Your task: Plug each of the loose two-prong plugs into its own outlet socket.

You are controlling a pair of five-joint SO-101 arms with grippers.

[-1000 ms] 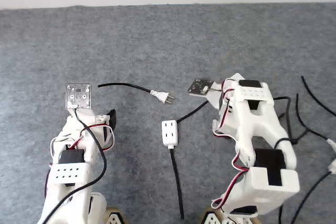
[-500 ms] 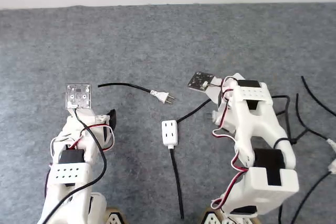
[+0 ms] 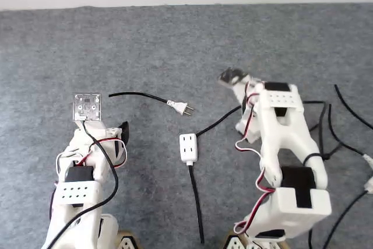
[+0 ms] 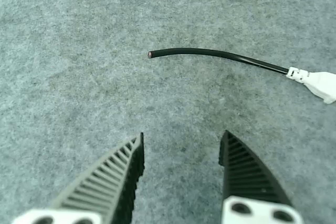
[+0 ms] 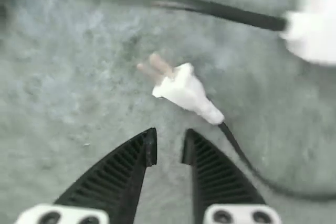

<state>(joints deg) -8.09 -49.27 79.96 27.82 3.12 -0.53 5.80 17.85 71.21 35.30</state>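
Your left jaws are spread wide and empty over the grey carpet (image 4: 79,51), near the bare end of the black cord (image 4: 210,52). Right jaws are open just a crack, nothing in them, with a white two-prong plug (image 5: 184,92) lying just past the tips. The outlet strip (image 3: 187,147) sits between the two arms.

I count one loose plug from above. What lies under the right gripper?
A white two-prong plug lies on the grey carpet just beyond the right gripper, black cord trailing. From above, the arm covers where that cord leads.
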